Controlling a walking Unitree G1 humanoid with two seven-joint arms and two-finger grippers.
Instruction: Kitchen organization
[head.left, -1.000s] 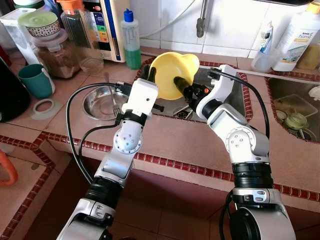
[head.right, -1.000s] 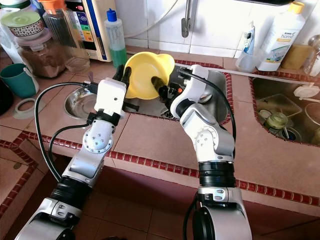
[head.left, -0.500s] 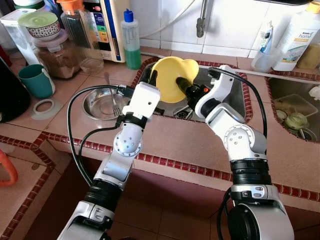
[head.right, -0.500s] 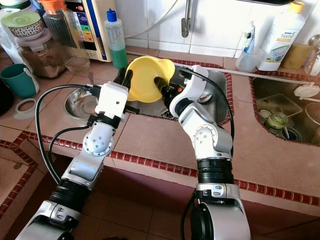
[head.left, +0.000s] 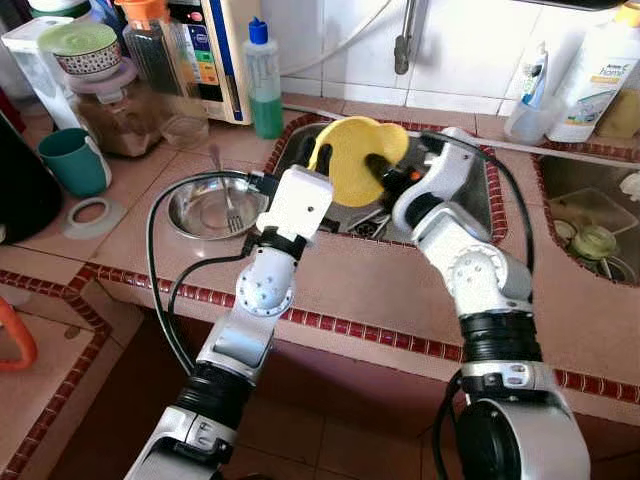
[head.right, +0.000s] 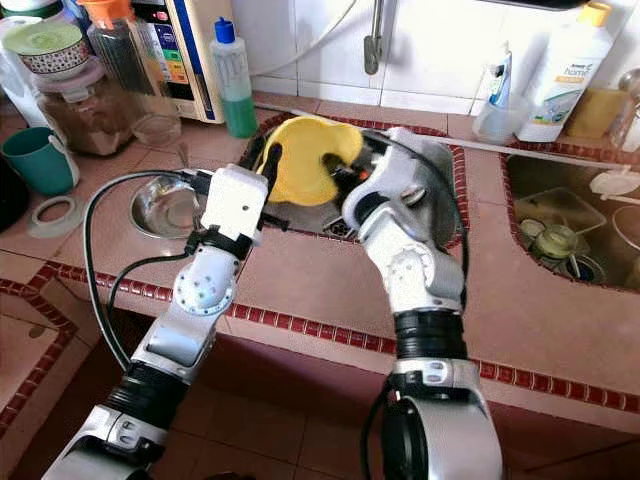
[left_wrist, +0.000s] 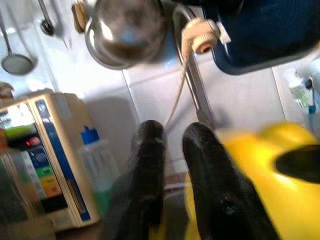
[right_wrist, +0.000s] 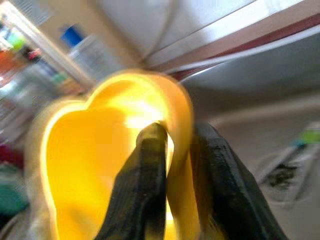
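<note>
The right claw (right_wrist: 172, 150) is pinching the rim of a yellow plastic bowl (head.left: 362, 160) — one finger inside the wall, one outside — and holding it in the air above the steel sink (head.left: 470, 195), tilted so its opening is facing partly toward the robot's head. The left claw (left_wrist: 172, 150) is sitting at the bowl's left side, its two fingers (left_wrist: 150, 170) standing apart with yellow bowl seen between them; those fingers straddle the bowl's left rim. So the right arm is the one carrying, and any handover or setting-down turns on that rim grip, since the bowl is hanging sideways from a single edge. To the left on the tiled tabletop (head.left: 360, 285) a shallow steel dish (head.left: 205, 205) with a fork (head.left: 226, 200) in it is standing well apart from the bowl. The right wrist view is showing the grip itself, wall between fingers, which the head views leave hidden behind the bowl; the left wrist view is showing the green-filled bottle (left_wrist: 97, 172) and the tap (left_wrist: 192, 85) beyond, blurred.
</note>
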